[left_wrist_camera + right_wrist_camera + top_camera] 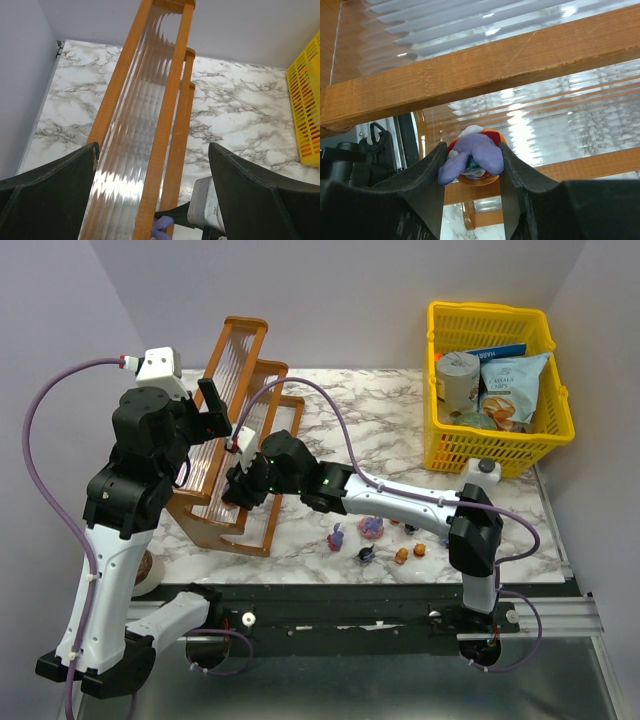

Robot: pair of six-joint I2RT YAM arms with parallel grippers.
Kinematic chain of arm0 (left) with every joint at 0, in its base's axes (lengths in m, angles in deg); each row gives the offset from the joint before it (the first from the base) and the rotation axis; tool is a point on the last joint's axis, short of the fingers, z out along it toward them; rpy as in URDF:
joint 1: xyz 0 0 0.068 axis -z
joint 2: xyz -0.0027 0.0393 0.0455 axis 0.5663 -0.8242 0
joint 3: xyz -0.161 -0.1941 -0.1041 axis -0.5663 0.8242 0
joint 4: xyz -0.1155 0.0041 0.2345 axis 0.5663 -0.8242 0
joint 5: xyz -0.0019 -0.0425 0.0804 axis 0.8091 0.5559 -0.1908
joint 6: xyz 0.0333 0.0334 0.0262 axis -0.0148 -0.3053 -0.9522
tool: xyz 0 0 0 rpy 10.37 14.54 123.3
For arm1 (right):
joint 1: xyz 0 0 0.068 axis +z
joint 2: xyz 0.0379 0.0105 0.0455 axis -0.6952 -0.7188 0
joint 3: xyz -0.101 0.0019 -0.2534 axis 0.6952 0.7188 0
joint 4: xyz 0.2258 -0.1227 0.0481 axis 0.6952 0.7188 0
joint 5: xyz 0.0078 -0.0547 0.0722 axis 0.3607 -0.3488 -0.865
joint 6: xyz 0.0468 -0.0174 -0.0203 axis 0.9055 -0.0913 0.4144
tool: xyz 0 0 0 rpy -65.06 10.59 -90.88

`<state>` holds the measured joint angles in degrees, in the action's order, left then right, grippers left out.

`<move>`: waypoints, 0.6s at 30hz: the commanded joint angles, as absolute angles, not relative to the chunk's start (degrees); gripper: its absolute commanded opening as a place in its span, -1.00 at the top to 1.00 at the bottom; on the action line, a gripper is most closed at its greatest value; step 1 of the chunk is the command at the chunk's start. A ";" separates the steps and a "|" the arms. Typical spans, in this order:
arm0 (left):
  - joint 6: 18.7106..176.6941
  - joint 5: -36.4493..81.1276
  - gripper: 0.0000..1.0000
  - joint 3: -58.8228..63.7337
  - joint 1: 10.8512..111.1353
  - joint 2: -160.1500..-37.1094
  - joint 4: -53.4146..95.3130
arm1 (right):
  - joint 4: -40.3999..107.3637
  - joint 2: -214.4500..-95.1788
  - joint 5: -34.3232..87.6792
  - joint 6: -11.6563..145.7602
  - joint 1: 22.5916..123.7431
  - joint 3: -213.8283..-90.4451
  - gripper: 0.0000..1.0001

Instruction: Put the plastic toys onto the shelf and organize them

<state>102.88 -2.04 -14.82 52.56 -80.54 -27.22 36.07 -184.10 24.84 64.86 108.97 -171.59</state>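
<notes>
Lab test booth, bare grey walls [330,290]

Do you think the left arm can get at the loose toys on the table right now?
Probably not easily: the right arm stretches across between the open left gripper, up by the shelf, and the toys.

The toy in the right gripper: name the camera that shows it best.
Right wrist: the purple-and-orange toy sits centred, clamped in the right gripper. Left wrist catches only a purple scrap at its bottom edge; top external hides it behind that gripper.
</notes>
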 commanded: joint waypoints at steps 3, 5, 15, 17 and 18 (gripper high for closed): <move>102.56 -2.01 -0.98 -14.67 52.42 -80.44 -27.65 | 35.00 -183.69 28.16 64.89 109.43 -170.11 0.08; 102.47 -2.09 -0.98 -14.58 52.42 -80.27 -27.56 | 35.00 -183.33 28.95 65.16 109.52 -170.37 0.03; 102.47 -2.01 -0.97 -14.50 52.42 -80.18 -27.56 | 36.40 -183.60 31.51 67.09 109.52 -172.74 -0.32; 102.56 -1.92 -0.98 -14.41 52.42 -80.00 -27.56 | 36.40 -183.42 31.51 67.27 109.43 -172.83 -0.34; 102.47 -1.92 -0.98 -14.41 52.42 -80.09 -27.65 | 36.40 -183.25 31.59 67.27 109.52 -172.83 -0.36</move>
